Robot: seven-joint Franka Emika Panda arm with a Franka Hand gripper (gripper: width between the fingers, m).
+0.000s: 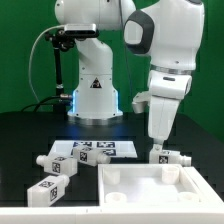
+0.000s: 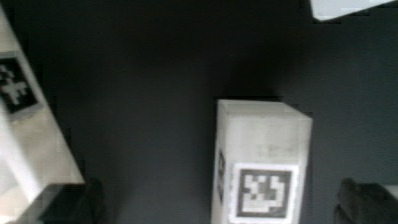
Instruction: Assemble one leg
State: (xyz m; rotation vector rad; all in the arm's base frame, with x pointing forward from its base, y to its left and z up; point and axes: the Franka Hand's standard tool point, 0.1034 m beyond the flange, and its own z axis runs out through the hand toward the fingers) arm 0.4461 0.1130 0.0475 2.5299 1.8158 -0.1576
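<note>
A white leg [image 2: 262,150] with a black-and-white tag lies on the black table, between my gripper's two dark fingers [image 2: 64,205]. My gripper [image 2: 217,206] is open and wide of the leg on both sides, touching nothing. In the exterior view the gripper [image 1: 157,149] hangs just above this leg [image 1: 174,157], behind the far right corner of the large white panel [image 1: 196,176]. Three more legs [image 1: 62,166] [image 1: 42,190] lie at the exterior view's left.
The marker board [image 1: 96,150] lies flat in the middle, behind the panel. In the wrist view a white tagged surface [image 2: 16,90] runs along one edge and a white corner [image 2: 356,8] shows at another. The robot base [image 1: 95,95] stands at the back.
</note>
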